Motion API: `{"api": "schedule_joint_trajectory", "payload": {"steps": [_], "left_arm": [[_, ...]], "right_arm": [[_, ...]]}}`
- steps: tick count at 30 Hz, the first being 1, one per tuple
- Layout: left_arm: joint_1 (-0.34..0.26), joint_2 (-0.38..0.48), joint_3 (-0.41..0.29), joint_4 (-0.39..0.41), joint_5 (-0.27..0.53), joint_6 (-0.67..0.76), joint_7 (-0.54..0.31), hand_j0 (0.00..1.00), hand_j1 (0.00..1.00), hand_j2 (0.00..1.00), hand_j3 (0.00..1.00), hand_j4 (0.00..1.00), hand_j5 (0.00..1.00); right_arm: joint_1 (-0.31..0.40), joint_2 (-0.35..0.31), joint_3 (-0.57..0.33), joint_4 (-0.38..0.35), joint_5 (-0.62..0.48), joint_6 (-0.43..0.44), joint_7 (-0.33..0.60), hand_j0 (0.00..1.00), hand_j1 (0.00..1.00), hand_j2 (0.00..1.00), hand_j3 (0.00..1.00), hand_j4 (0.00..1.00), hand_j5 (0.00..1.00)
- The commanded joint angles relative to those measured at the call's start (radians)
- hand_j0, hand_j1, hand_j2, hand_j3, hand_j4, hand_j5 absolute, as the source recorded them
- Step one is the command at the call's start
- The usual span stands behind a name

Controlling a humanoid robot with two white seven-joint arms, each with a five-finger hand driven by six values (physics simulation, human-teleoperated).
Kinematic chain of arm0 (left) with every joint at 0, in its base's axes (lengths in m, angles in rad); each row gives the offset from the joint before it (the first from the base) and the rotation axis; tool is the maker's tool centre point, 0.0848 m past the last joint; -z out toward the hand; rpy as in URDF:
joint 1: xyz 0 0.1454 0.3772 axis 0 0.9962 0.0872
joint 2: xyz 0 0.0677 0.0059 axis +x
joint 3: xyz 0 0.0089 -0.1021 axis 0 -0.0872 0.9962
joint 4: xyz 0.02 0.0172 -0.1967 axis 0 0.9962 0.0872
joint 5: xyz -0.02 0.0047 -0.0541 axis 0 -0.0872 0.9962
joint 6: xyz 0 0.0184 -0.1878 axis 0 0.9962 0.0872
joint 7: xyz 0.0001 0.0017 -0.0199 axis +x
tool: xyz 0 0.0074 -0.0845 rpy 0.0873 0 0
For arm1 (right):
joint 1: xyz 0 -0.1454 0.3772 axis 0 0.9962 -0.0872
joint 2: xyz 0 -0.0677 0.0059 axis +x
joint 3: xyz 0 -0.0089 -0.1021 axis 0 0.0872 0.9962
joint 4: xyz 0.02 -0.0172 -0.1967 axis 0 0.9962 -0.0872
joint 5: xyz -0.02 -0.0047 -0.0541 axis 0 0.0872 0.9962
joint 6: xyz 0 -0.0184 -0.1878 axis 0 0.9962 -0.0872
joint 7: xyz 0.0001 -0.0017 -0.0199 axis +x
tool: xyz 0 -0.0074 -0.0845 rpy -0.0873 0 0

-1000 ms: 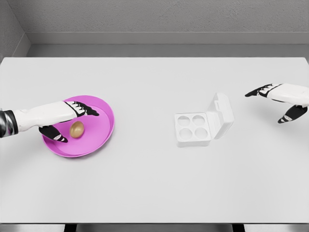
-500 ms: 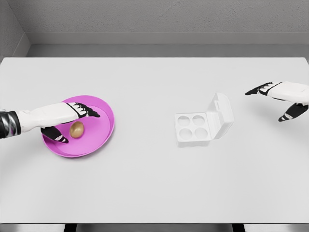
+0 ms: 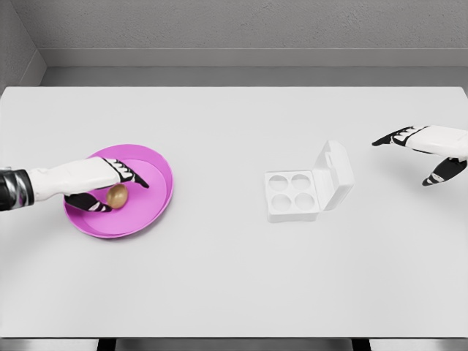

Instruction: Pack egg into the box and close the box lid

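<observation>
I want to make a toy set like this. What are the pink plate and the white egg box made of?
Pink plate: looks like smooth plastic, one even colour with a slight sheen. White egg box: probably matte moulded plastic or foam, with plain rounded cups. It's a simulator render, so that's a guess.

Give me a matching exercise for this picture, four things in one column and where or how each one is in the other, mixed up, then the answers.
Things:
1. egg
2. box
3. left hand
4. right hand

States:
A. lid up, four cups empty
B. lying in the pink plate
C. open, at the table's right edge
D. closing around the egg

Pairs: 1-B, 2-A, 3-D, 4-C
</observation>
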Motion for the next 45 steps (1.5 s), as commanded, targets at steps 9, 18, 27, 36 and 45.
{"api": "schedule_joint_trajectory", "payload": {"steps": [9, 18, 27, 36, 45], "left_arm": [[0.002, 0.006, -0.007, -0.006, 0.001, 0.003, 0.0, 0.63, 0.63, 0.63, 0.63, 0.63, 0.63], [0.003, 0.007, -0.007, -0.006, 0.003, 0.003, 0.0, 0.62, 0.62, 0.62, 0.62, 0.62, 0.62], [0.011, 0.011, -0.009, -0.006, -0.005, 0.003, 0.0, 0.59, 0.59, 0.59, 0.59, 0.59, 0.59], [0.008, 0.009, -0.03, 0.006, -0.028, 0.003, 0.0, 0.59, 0.59, 0.59, 0.59, 0.59, 0.59], [0.011, 0.006, -0.03, 0.02, -0.013, 0.003, 0.0, 0.45, 0.45, 0.45, 0.45, 0.45, 0.45]], "right_arm": [[0.0, -0.005, 0.001, 0.0, -0.006, 0.002, 0.0, 1.0, 1.0, 1.0, 1.0, 1.0, 1.0], [0.0, -0.005, 0.001, 0.0, -0.006, 0.002, 0.0, 1.0, 1.0, 1.0, 1.0, 1.0, 1.0], [0.0, -0.007, -0.001, 0.0, -0.006, 0.002, 0.0, 1.0, 1.0, 1.0, 1.0, 1.0, 1.0], [0.0, -0.007, -0.001, 0.0, -0.006, 0.002, 0.0, 1.0, 1.0, 1.0, 1.0, 1.0, 1.0], [0.0, -0.007, -0.002, 0.0, -0.006, 0.002, 0.001, 1.0, 1.0, 1.0, 1.0, 1.0, 1.0]]}}
